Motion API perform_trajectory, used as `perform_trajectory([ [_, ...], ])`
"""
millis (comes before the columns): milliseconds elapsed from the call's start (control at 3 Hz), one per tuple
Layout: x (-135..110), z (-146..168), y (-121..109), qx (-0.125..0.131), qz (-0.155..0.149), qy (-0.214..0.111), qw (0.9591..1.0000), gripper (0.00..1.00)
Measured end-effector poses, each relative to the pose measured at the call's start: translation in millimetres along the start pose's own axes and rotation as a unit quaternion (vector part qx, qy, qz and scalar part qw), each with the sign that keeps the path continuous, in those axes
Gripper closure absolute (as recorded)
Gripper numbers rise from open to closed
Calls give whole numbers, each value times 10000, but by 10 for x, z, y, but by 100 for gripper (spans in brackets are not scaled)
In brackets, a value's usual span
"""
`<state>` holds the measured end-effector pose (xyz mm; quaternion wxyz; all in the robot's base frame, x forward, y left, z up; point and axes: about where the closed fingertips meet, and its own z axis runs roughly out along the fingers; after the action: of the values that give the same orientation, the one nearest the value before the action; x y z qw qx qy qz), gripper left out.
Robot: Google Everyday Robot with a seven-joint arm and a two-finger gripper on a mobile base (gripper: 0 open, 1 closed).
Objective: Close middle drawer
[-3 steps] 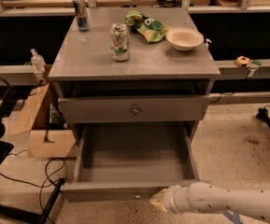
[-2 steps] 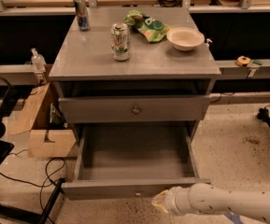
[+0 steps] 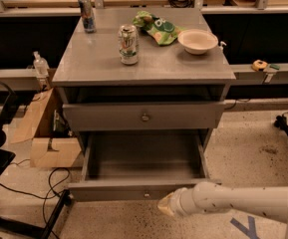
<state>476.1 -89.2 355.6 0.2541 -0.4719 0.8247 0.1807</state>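
Speckled floor [image 3: 243,158] surrounds a grey cabinet [image 3: 83,68]. Its middle drawer [image 3: 113,190] is pulled out toward the camera, front running left to right, slightly further in than before. The tool [image 3: 166,207] sits at the front's lower edge, right of the knob [image 3: 146,195]; it is closed.

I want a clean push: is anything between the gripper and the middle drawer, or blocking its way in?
Nothing visible. The gripper sits just before the front of the middle drawer, and nothing shows in its path back.
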Motion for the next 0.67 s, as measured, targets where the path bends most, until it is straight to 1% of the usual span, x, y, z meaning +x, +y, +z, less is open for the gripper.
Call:
perform_trajectory([
  [333, -239, 177, -320, -37, -77, 91, 9999, 100],
  [667, -222, 166, -302, -37, -77, 91, 9999, 100],
])
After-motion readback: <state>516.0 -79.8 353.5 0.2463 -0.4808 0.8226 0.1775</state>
